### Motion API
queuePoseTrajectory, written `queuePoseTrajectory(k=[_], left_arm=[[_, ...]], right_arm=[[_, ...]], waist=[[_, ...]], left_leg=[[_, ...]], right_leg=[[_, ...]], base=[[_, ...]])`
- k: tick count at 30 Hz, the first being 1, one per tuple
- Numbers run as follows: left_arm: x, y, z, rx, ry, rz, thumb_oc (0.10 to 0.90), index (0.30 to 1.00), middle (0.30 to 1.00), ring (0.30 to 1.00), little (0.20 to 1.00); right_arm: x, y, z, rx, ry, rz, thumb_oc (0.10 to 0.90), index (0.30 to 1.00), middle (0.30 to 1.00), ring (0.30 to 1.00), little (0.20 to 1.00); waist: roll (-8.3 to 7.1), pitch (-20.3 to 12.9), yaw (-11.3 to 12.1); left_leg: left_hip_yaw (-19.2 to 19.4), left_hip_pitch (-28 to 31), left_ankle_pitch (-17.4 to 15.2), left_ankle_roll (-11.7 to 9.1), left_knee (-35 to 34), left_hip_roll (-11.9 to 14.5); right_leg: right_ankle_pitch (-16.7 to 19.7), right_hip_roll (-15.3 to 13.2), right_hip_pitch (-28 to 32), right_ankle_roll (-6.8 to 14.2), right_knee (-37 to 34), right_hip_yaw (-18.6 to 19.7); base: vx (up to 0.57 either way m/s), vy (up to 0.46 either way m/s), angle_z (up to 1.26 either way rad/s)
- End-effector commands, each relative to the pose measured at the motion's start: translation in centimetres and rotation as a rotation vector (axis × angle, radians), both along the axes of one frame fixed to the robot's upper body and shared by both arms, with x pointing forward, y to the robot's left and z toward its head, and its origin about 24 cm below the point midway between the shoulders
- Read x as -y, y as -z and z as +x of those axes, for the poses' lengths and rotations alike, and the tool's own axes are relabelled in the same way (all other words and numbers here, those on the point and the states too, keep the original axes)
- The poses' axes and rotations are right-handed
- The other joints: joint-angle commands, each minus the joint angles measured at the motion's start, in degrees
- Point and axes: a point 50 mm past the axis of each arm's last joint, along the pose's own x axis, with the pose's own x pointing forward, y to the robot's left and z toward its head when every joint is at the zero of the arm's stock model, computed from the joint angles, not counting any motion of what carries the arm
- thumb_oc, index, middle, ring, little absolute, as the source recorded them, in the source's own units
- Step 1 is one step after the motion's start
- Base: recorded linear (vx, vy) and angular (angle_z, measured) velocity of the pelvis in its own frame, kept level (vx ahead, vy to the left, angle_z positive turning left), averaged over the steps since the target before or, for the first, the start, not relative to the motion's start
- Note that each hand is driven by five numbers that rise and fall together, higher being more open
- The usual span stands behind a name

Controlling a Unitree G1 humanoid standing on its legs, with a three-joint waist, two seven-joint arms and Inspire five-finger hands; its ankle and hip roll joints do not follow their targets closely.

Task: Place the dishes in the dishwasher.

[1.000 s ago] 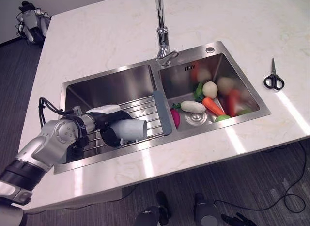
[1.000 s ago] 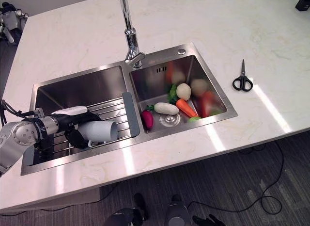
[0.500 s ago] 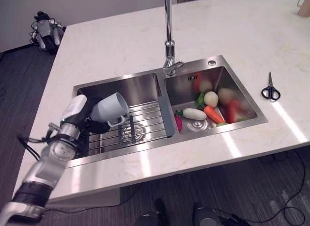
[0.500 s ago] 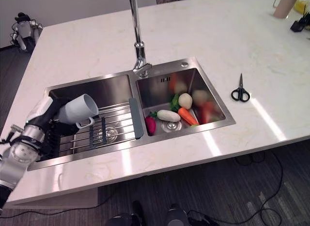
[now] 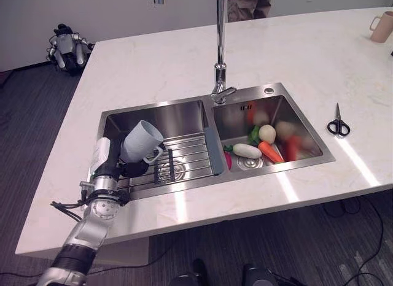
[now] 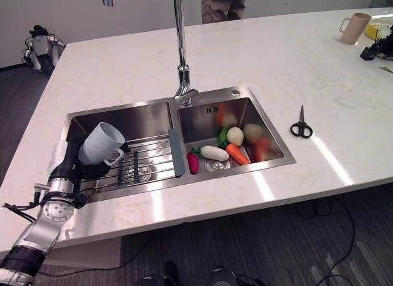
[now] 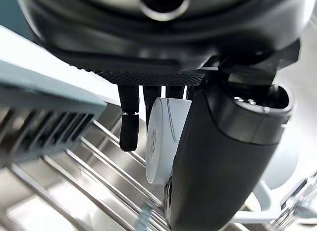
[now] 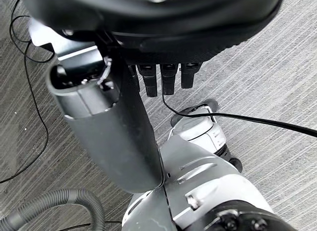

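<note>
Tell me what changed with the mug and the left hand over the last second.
The left hand lifted the pale mug off the wire rack, where it lay on its side, and turned its mouth upward; it stays shut on it above the left basin. The camera also shifted. The vegetables in the right basin, the scissors and the rack stayed put.

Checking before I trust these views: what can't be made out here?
- Inside of the mug: only a thin sliver shows in both eye views.
- Left hand fingers: the mug covers them.
- Vegetables at the right basin's back: blurred.
- Person behind the counter: cut off by the edge.
</note>
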Motion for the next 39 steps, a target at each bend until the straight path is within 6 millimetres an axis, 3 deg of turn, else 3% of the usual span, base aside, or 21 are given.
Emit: queuePoseTrajectory(k=[1,7,12,14,20,25,27,29,31,34,36,37,38,39], left_arm=[[-0.6,-8.0,0.3,0.461,-0.014,-0.042,0.4,0.3,0.3,0.3,0.3],[-0.5,-8.4,-0.7,0.545,-0.01,-0.07,0.4,0.3,0.3,0.3,0.3],[-0.7,-8.3,-2.5,0.685,-0.002,-0.38,0.4,0.3,0.3,0.3,0.3],[-0.5,-8.0,-2.9,0.704,0.006,-0.423,0.4,0.3,0.3,0.3,0.3],[-0.6,-8.3,-4.2,0.763,0.024,-0.44,0.4,0.3,0.3,0.3,0.3],[-2.1,-9.3,-5.5,0.822,-0.027,-0.425,0.4,0.3,0.3,0.3,0.3],[-2.5,-9.6,-5.7,0.831,-0.041,-0.436,0.4,0.3,0.3,0.3,0.3],[-2.8,-9.3,-5.9,0.819,-0.049,-0.433,0.4,0.3,0.3,0.3,0.3],[-3.2,-9.0,-6.3,0.826,-0.1,-0.4,0.4,0.3,0.3,0.3,0.3],[-2.9,-9.0,-6.0,0.833,-0.095,-0.391,0.4,0.3,0.3,0.3,0.3],[-2.1,-9.4,-5.3,0.835,-0.041,-0.401,0.4,0.3,0.3,0.3,0.3],[-1.8,-9.5,-5.0,0.833,-0.02,-0.403,0.4,0.3,0.3,0.3,0.3],[-1.3,-9.5,-4.7,0.828,0.0,-0.402,0.4,0.3,0.3,0.3,0.3],[-1.1,-9.4,-4.6,0.821,0.005,-0.396,0.4,0.3,0.3,0.3,0.3]], right_arm=[[0.1,0.1,-1.3,-0.013,-0.016,-0.015,0.8,0.9,0.9,0.9,0.9],[0.0,0.1,-0.8,0.0,-0.02,-0.009,0.8,0.9,0.9,0.9,0.9],[-0.4,0.2,-0.2,0.004,-0.036,0.002,0.8,0.9,0.9,0.9,0.9],[-0.6,0.2,0.0,0.004,-0.048,0.004,0.8,0.9,0.9,0.9,0.9],[-0.3,0.2,0.0,-0.011,-0.079,-0.005,0.8,0.9,0.9,0.9,0.9],[0.6,0.1,0.4,-0.033,-0.176,-0.03,0.8,0.9,0.9,0.9,0.9],[1.0,0.0,0.6,-0.062,-0.226,-0.061,0.8,0.9,0.9,0.9,0.9],[1.7,-0.3,0.8,-0.065,-0.196,-0.094,0.8,0.9,0.9,0.9,0.9],[2.4,-0.6,1.4,-0.043,-0.172,-0.099,0.8,0.9,0.9,0.9,0.9],[2.8,-0.7,1.0,-0.031,-0.087,-0.092,0.8,0.9,0.9,0.9,0.9],[3.1,-0.7,0.1,-0.018,-0.025,-0.095,0.8,0.9,0.9,0.9,0.9],[3.1,-0.6,-0.2,-0.018,-0.01,-0.098,0.8,0.9,0.9,0.9,0.9],[3.2,-0.6,-0.7,-0.022,0.017,-0.099,0.8,0.9,0.9,0.9,0.9],[3.2,-0.6,-0.8,-0.023,0.036,-0.097,0.8,0.9,0.9,0.9,0.9]], waist=[[0.58,-1.9,0.4],[0.6,-2.3,1.5],[0.77,-2.6,3.7],[0.77,-2.5,4.3],[0.96,-2.2,6.2],[1.71,-1.8,8.8],[2.9,-1.0,9.2],[3.4,-0.1,9.9],[2.33,0.2,9.8],[0.97,-0.1,8.3],[0.57,-0.6,6.5],[0.62,-0.9,5.7],[1.04,-1.3,4.8],[1.23,-1.4,4.7]], left_leg=[[-3.6,1.1,-12.8,-3.9,6.8,3.3],[-4.5,1.2,-12.7,-4.2,6.8,3.4],[-6.5,1.4,-12.5,-4.5,6.8,3.2],[-7.2,1.4,-12.5,-4.5,6.8,3.2],[-9.5,1.1,-11.9,-5.2,6.8,3.3],[-12.0,-0.8,-9.7,-7.4,6.8,4.2],[-9.6,-3.8,-7.0,-8.7,6.8,5.3],[-10.1,-5.7,-5.1,-9.8,6.8,5.8],[-8.6,-2.9,-4.7,-8.6,6.8,6.5],[-3.4,1.6,-7.3,-7.5,6.8,8.0],[3.8,5.9,-5.3,-7.5,6.8,10.2],[6.4,7.0,-6.1,-7.4,6.8,10.6],[8.7,7.1,-9.1,-6.7,6.8,10.7],[8.8,7.1,-10.0,-6.4,6.8,10.3]], right_leg=[[-2.1,-3.2,1.2,4.9,-0.8,-4.8],[-2.8,-2.6,2.1,4.1,-0.8,-5.7],[-4.0,-2.0,3.4,3.0,-0.8,-7.3],[-4.3,-1.7,3.6,2.6,-0.8,-7.6],[-5.5,-0.5,4.5,1.3,-0.8,-8.6],[-6.6,0.7,4.2,0.1,-0.8,-10.3],[-7.1,1.2,4.3,-0.4,-0.8,-12.0],[-7.3,1.6,4.6,-0.6,-0.8,-12.5],[-6.1,0.1,3.5,-0.9,-0.8,-12.7],[-5.9,-1.9,3.6,-0.5,-0.8,-14.2],[-4.7,-4.0,3.8,-0.5,-0.8,-18.0],[-4.1,-4.8,3.9,-0.3,-0.8,-19.5],[-3.3,-5.6,4.0,0.2,-0.8,-20.9],[-3.0,-5.9,4.0,0.4,-0.8,-21.1]], base=[[-0.02,-0.068,0.2],[-0.01,-0.044,0.15],[-0.01,-0.06,0.17],[-0.03,-0.065,0.15],[-0.05,-0.1,0.22],[-0.14,-0.159,0.39],[-0.23,-0.045,0.73],[-0.27,0.089,0.93],[-0.25,0.154,0.85],[-0.09,0.126,0.51],[-0.19,0.221,1.12],[-0.14,0.327,1.49],[-0.1,0.353,1.61],[-0.03,0.37,1.39]])
